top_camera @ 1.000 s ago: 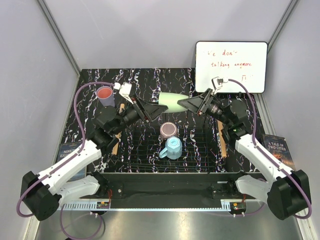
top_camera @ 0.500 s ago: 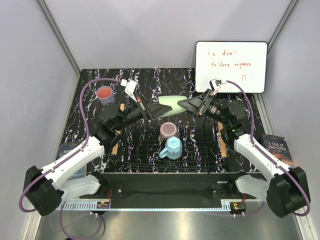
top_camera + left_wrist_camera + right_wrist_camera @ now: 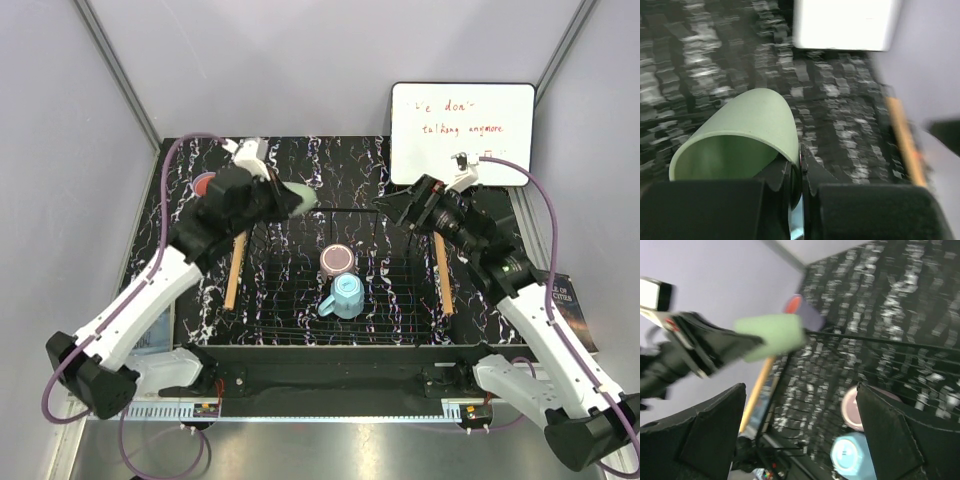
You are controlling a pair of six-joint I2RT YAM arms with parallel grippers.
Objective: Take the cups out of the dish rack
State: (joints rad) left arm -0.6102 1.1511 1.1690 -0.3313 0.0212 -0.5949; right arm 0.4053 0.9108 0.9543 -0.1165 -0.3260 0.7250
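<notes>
My left gripper (image 3: 283,199) is shut on the rim of the pale green cup (image 3: 299,197), holding it on its side above the rack's back-left corner. In the left wrist view one finger is inside the green cup (image 3: 740,130) and the other outside, with the left gripper (image 3: 801,170) shut. The lavender cup (image 3: 204,184) stands on the table at back left, mostly hidden by the arm. The mauve cup (image 3: 338,259) and the blue mug (image 3: 347,295) sit in the dish rack (image 3: 290,300). My right gripper (image 3: 396,208) hangs open and empty over the rack's back-right corner. The right gripper (image 3: 800,432) sees the green cup (image 3: 772,335).
A whiteboard (image 3: 462,130) leans at back right. Books lie at the left (image 3: 158,330) and right (image 3: 568,296) table edges. Wooden bars (image 3: 234,268) (image 3: 441,272) line the rack's sides. Grey walls enclose the table.
The green cup has passed from right to left. The left gripper shut on it and carried it left. The right gripper opened and drew back to the right.
</notes>
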